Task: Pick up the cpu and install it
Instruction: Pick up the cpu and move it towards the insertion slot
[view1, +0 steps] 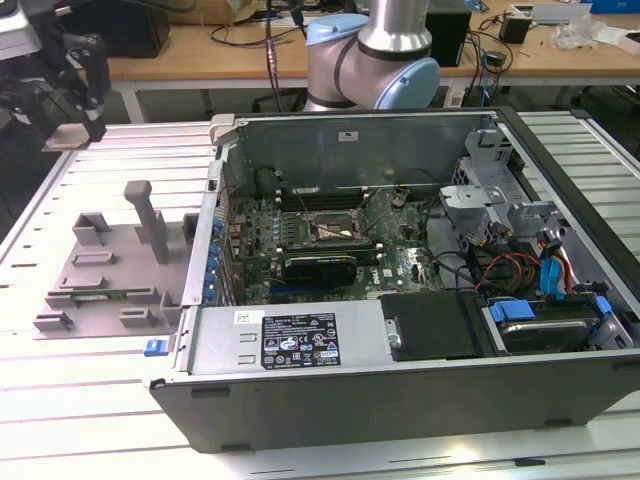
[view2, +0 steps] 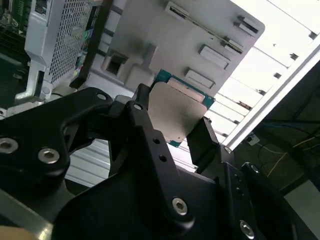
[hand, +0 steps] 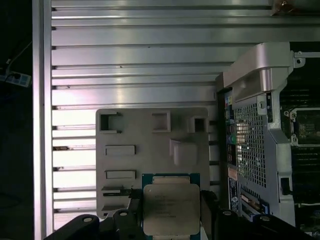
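Black claw (hand: 171, 202) is clenched on the chip (hand: 171, 209); its fingers (view2: 145, 117) press two opposite edges. The chip is not quite square, so two sides are slightly longer. Its silver top, with a green rim, faces both wrist cameras. In the first wrist view it covers the edge of the grey tray (hand: 140, 165), which lies beside the open computer case (view1: 400, 380). Both stand on a ribbed metal table (hand: 125, 65), and wooden desks (view1: 200, 60) with cables are behind.

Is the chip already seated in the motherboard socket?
No, in the first wrist view the gripper holds the chip outside the computer case, with the grey tray beyond it.
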